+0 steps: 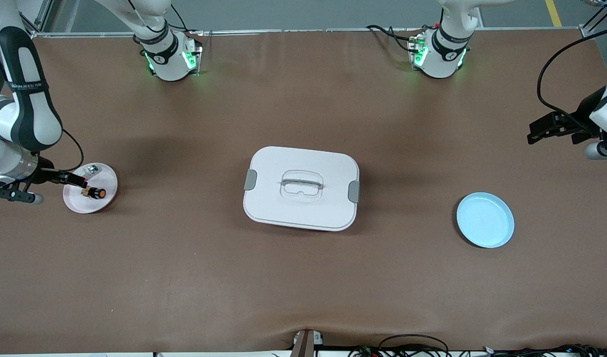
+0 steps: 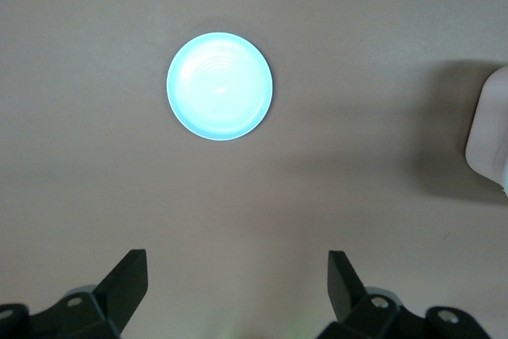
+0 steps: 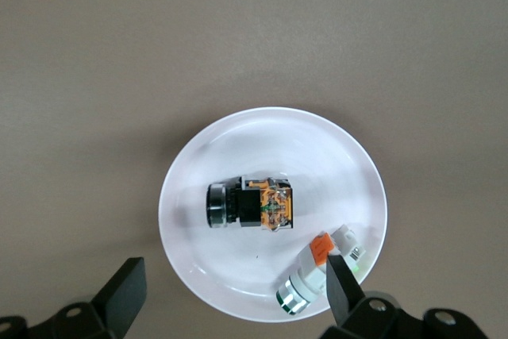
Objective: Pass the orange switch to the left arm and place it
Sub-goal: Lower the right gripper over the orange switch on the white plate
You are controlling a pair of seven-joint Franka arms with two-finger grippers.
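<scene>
Orange switch handling starts from the layout: the brown worktop (image 1: 303, 287) carries the white box (image 1: 301, 188) at its middle, a blue plate (image 1: 485, 220) at about four o'clock from the box, and a pink plate (image 1: 90, 188) at nine o'clock from it. The orange switch (image 1: 96, 192) lies on its side in the pink plate, beside a small silver-and-clear part (image 3: 317, 271). It looks light, rigid and smooth, likely to roll, so gripping across the black barrel seems safest. The right pincer (image 1: 71, 179) hovers over the pink plate, fingers apart. The left pincer (image 1: 543, 130) waits at the left arm's end of the worktop, also spread, holding nothing.
</scene>
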